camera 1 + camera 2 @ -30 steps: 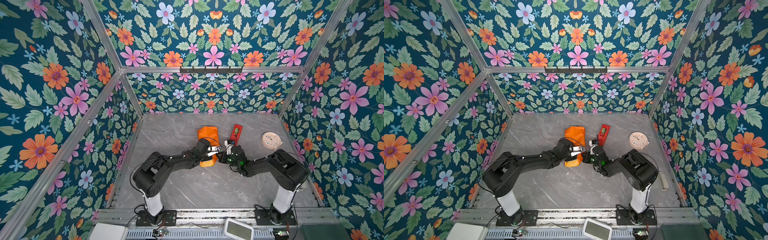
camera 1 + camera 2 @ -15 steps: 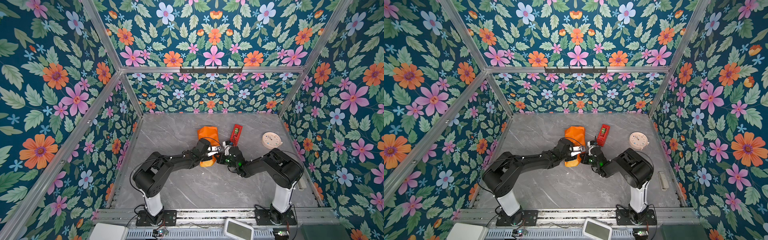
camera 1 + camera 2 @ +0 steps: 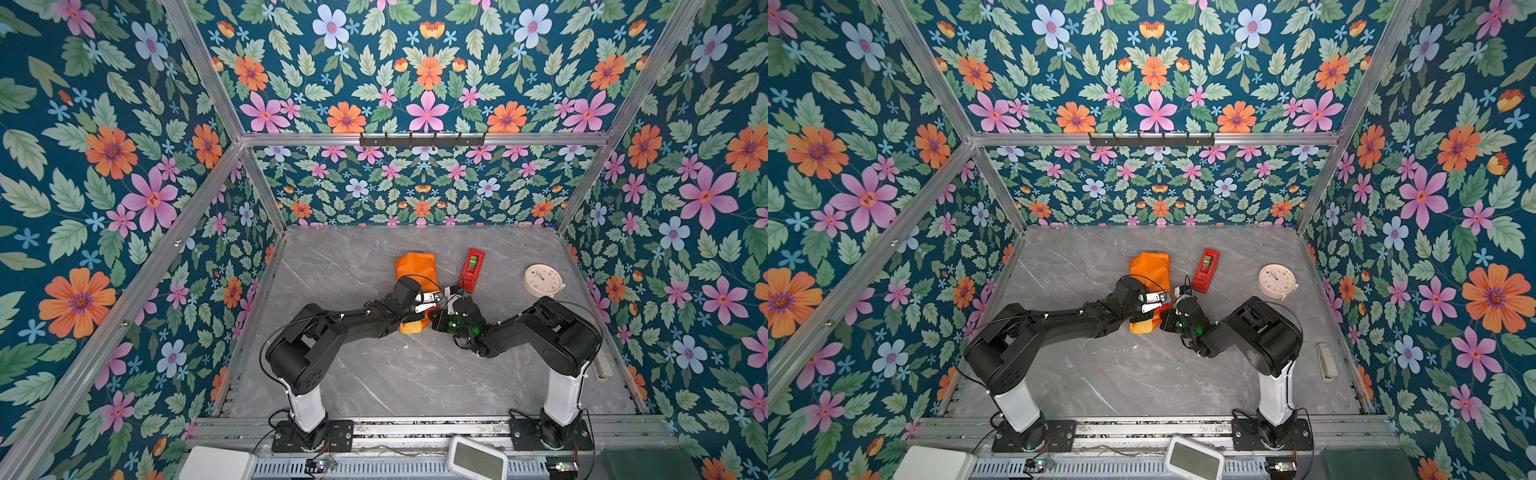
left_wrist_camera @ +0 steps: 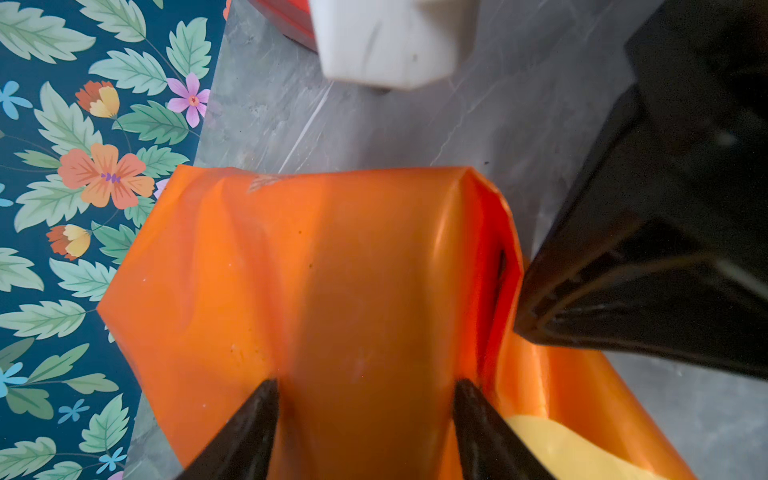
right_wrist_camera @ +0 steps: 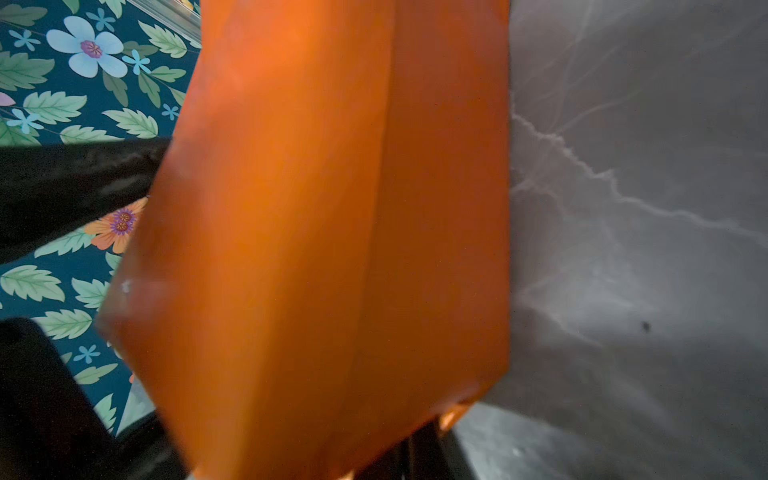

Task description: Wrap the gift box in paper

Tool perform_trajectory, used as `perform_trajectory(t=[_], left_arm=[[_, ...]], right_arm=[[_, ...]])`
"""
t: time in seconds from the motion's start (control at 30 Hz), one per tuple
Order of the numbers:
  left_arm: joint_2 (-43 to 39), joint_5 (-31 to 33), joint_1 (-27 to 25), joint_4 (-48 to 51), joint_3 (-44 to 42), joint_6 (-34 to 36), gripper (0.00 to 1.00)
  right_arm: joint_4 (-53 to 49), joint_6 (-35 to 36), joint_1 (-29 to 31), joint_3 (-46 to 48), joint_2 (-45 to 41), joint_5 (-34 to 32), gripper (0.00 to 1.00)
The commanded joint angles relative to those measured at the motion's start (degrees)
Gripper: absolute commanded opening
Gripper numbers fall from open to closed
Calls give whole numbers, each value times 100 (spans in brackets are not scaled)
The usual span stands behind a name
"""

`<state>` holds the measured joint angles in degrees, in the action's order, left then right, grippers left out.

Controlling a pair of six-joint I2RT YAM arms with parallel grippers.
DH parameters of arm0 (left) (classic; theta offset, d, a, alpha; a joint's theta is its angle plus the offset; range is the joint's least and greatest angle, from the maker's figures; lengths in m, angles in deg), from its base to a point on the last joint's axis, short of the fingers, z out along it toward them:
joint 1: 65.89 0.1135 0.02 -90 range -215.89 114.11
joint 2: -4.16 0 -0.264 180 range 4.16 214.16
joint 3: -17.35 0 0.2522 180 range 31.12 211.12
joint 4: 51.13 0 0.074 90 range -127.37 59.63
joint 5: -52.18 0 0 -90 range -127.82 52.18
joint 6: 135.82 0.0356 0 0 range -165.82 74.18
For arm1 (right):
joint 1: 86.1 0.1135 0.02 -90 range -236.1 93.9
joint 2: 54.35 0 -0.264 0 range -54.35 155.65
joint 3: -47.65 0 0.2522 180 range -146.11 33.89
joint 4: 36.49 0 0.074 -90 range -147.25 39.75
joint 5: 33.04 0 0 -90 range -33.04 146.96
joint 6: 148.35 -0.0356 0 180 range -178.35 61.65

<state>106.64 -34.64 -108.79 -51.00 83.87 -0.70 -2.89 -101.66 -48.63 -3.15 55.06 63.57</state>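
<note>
At mid-frame, the left tool point(image 4: 363, 392) grips the box in its orange paper point(image 3: 413, 268) on the tabletop point(image 3: 374, 374). The right tool point(image 3: 434, 322) is clamped on the paper's side fold.

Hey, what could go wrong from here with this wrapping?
The paper looks loosely folded, yellow underside showing by the right gripper; if the left gripper, holding the wrapped box, lets go, the fold may spring open. The red tape dispenser sits close beside that gripper, so a swing might knock it.
</note>
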Motion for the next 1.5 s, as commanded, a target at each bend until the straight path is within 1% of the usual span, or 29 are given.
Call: perform_trajectory(t=[0.0, 0.2, 0.5, 0.77, 0.97, 1.13, 1.27, 1.47], left_arm=[[121, -274, 0, 1469, -74, -113, 67], [106, -265, 0, 1477, -72, -127, 67], [115, -248, 3, 1442, -72, -131, 67], [115, -243, 0, 1424, -81, -133, 66], [107, -221, 5, 1416, -90, -139, 67], [119, -237, 1, 1416, -72, -152, 66], [111, -256, 8, 1400, -40, -192, 67], [-2, -461, 2, 1328, 128, -475, 70]], right_arm=[[-243, -101, 45, 28, 90, -78, 3], [-344, -136, 100, 6, 191, 63, 3], [-613, -389, 286, 130, 45, 188, 0], [-490, -701, 439, 236, 114, 244, 0], [-401, -841, 534, 378, 13, 240, 0], [-396, -803, 530, 372, -249, 361, 0], [-445, -684, 439, 406, -618, 531, 0], [-750, -459, -68, 837, -1482, 792, 0]])
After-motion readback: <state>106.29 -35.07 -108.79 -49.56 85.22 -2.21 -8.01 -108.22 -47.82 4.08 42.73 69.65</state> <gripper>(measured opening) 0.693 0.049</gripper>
